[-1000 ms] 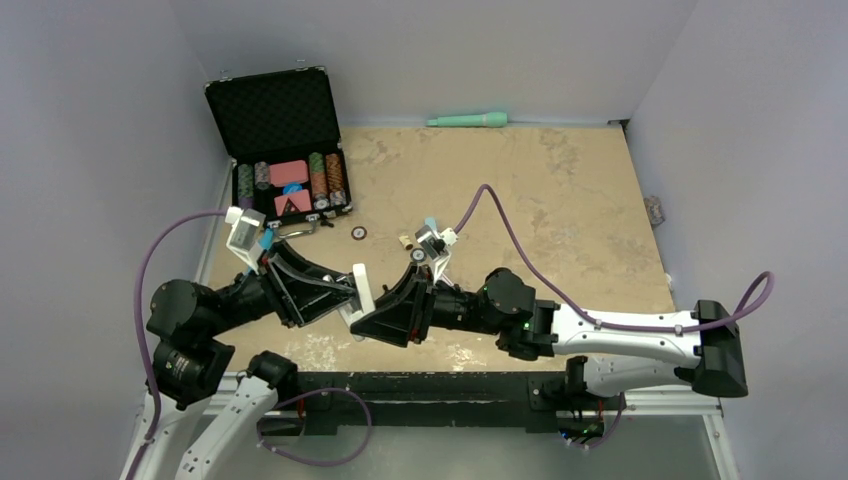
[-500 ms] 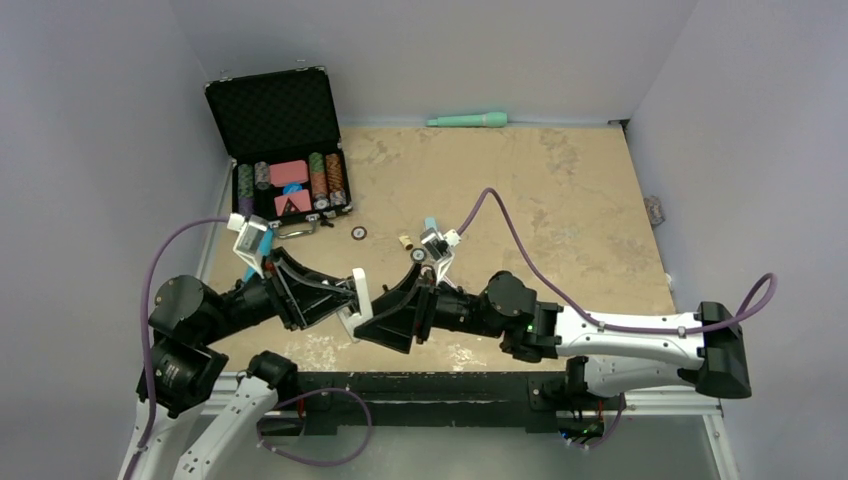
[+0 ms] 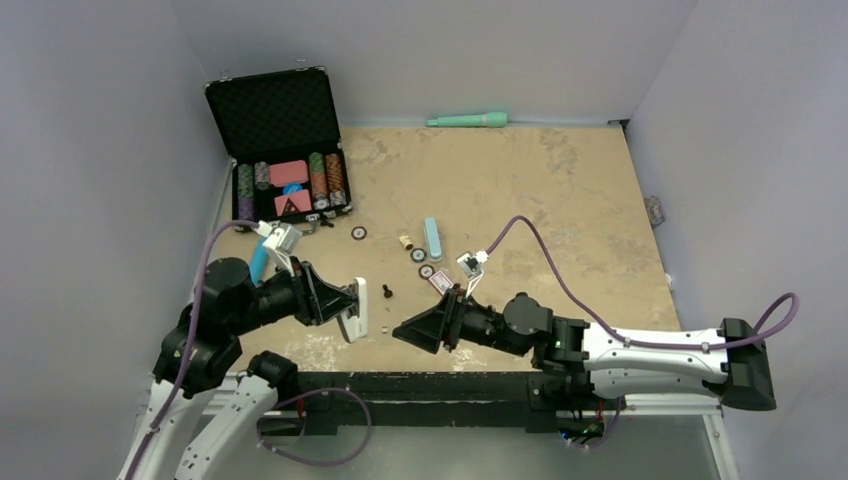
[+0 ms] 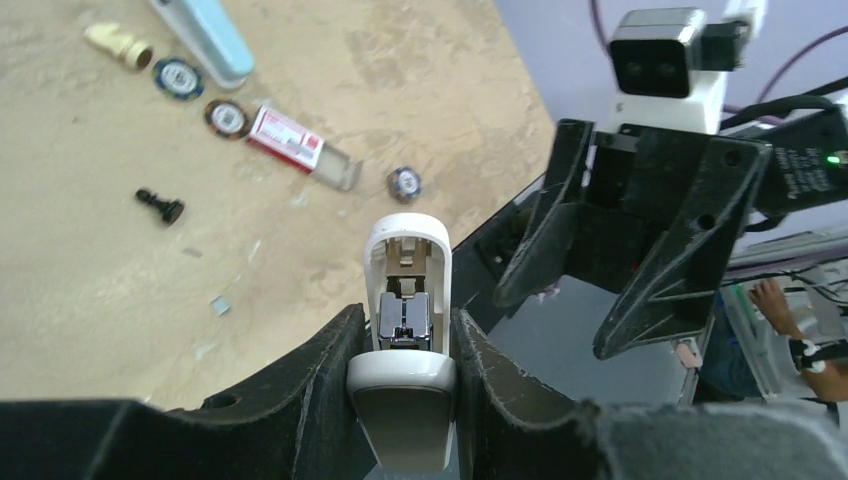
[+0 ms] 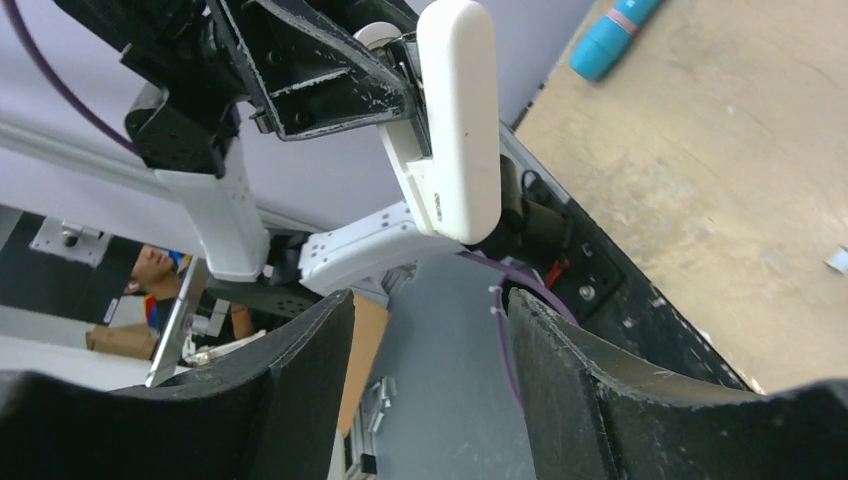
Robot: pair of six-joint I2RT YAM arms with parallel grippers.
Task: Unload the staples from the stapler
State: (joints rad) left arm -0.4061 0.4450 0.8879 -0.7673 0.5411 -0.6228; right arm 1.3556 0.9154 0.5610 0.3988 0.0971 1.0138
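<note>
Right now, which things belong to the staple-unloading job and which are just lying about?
Job: white stapler, hinged open, gripped by left gripper; right gripper, open, facing it.
Lying about: chip case, loose chips, red-and-white box, black pawn, light-blue case, green pen.

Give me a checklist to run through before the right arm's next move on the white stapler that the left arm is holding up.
1. White plastic stapler clamped in the left gripper: ok, its fingers press on both sides.
2. Stapler opened up, metal magazine exposed: ok, seen in the left wrist view.
3. Right gripper open and empty: ok, nothing sits between its fingers.
4. Right gripper apart from the stapler: ok, a gap shows in the top view.
5. Staples left in the magazine: cannot tell, too small to make out.
</note>
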